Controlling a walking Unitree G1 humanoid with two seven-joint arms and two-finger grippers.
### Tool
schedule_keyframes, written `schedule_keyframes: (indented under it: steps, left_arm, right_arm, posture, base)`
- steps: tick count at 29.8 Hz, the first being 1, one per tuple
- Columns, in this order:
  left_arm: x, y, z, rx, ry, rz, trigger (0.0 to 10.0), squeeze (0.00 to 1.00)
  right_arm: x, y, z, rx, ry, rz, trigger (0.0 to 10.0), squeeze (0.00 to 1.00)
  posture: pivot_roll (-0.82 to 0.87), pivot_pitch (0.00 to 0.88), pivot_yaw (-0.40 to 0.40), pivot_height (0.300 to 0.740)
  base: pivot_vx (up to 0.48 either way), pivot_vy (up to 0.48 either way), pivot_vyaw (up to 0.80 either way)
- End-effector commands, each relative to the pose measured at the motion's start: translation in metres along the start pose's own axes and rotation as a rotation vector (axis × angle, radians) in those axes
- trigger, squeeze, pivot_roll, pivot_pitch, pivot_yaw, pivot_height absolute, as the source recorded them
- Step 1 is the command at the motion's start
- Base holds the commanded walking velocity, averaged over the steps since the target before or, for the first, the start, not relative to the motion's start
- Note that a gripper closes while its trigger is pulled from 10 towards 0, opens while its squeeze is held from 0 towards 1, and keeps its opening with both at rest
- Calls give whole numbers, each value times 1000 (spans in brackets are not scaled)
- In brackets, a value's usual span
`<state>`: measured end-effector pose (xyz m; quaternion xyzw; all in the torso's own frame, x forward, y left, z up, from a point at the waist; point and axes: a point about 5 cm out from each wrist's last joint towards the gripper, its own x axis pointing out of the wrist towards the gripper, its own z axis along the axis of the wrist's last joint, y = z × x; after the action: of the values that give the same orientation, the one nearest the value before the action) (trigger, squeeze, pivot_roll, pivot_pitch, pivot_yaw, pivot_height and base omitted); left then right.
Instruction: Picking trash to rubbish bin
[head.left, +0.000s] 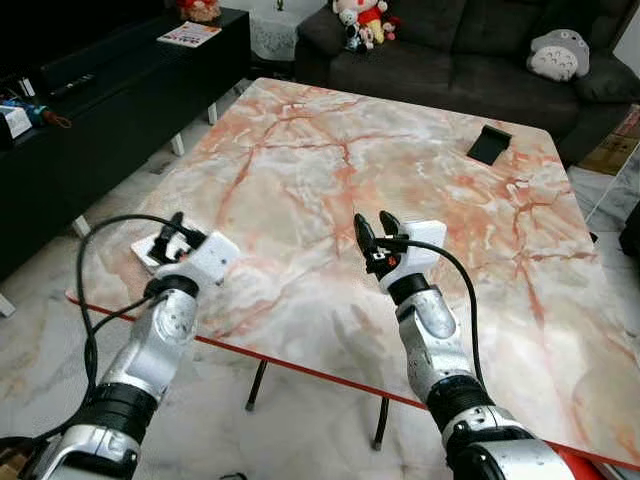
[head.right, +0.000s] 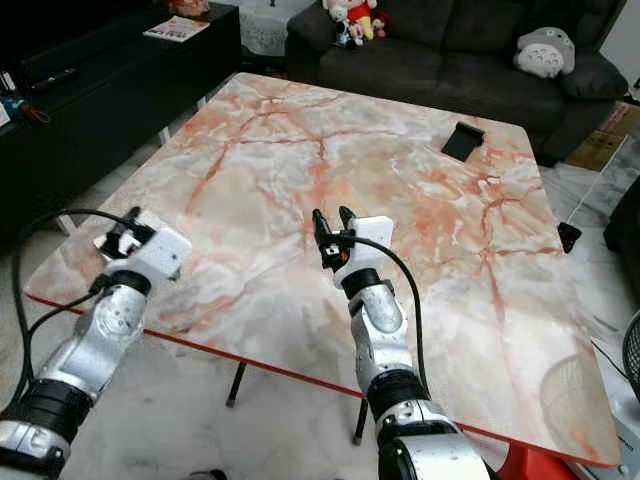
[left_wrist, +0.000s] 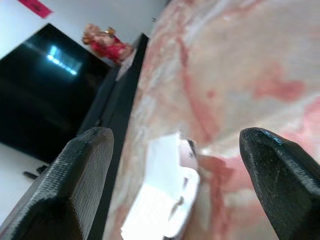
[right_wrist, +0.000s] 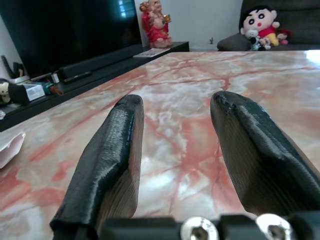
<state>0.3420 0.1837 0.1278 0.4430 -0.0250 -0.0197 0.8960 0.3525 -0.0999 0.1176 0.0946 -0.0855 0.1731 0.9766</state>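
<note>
Here's the left gripper (head.left: 172, 232) poised right over the trash (left_wrist: 162, 200), a crumpled white scrap of paper or packaging lying flat near the table's left front corner, just inside the edge. Through the left wrist camera the fingers (left_wrist: 80, 180) stand well apart with the scrap framed between them, not touching it; its long axis looks to run roughly along the line of the fingers, though the picture is blurred and overexposed, so the fine shape is hard to read (a folded, wrinkled edge is about all that comes through). The marble table (head.left: 420, 190) is a broad glossy slab, cream veined with orange-pink, trimmed in red along its front edge. Over at the middle of the front half, the right gripper (head.left: 375, 228) is held up above the surface, its two ridged black fingers (right_wrist: 107, 165) parted with nothing between them. A small black object (head.left: 489, 143) lies flat near the far right edge, well apart from both grippers. Beyond the table, a dark sofa (head.left: 470, 45) carries plush toys (head.left: 362, 20).
</note>
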Motion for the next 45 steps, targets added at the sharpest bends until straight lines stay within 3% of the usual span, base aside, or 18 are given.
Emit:
schedule_keyframes:
  steps: [1, 9, 33, 45]
  left_arm:
    - [2, -1, -1, 35, 15, -25, 10000, 0]
    - [7, 11, -10, 123, 122, 6, 10000, 0]
    - [5, 22, -30, 161, 269, 61, 10000, 0]
    - [8, 27, -23, 156, 249, 112, 10000, 0]
  right_arm:
    - [-1, -1, -1, 6, 10, -3, 10000, 0]
    - [-2, -2, -3, 3, 22, -3, 10000, 0]
    - [-2, -2, -3, 2, 24, 5, 10000, 0]
    - [-3, -3, -3, 3, 27, 2, 10000, 0]
  posture:
    - [98, 114, -110, 740]
    - [96, 112, -111, 740]
    - [95, 108, -115, 740]
    - [92, 114, -115, 740]
  base:
    - [0, 0, 0]
    - [0, 0, 0]
    - [0, 0, 0]
    - [0, 0, 0]
